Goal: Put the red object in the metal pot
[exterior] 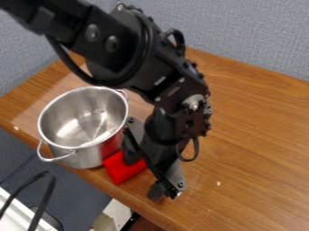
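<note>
tool (164, 171) wide open, low down at the bench (248, 153), with one tip by the red bar (125, 166) and the other off toward four o'clock of it. it looks like it has hold of nothing. the bar lies on the bench, just at the five o'clock side of the pot (82, 124), close by its wall. i can't tell if the bar touches the pot, as the dark fingers hide part of it.

the step in hand, i think, is to get a good grip on the bar. to do it well, the two tips should sit on two sides of the bar, with the bar in the gap. right now the bar seems to be more on the pot side of the gap, so the tool may need to slide a bit toward ten o'clock first. it would be best to lift a little before that slide, so the tip does not shove the bar into the pot. turn the tool so it pinches the thin way, near the middle, then shut it slow and soft.

if it grabs just one end, the bar could tip or slip out. the pot's side handle (54, 155), at seven o'clock, could get bumped too. once the grip is firm, go straight up past the rim, then over toward eleven o'clock, and let go above the middle.
</note>
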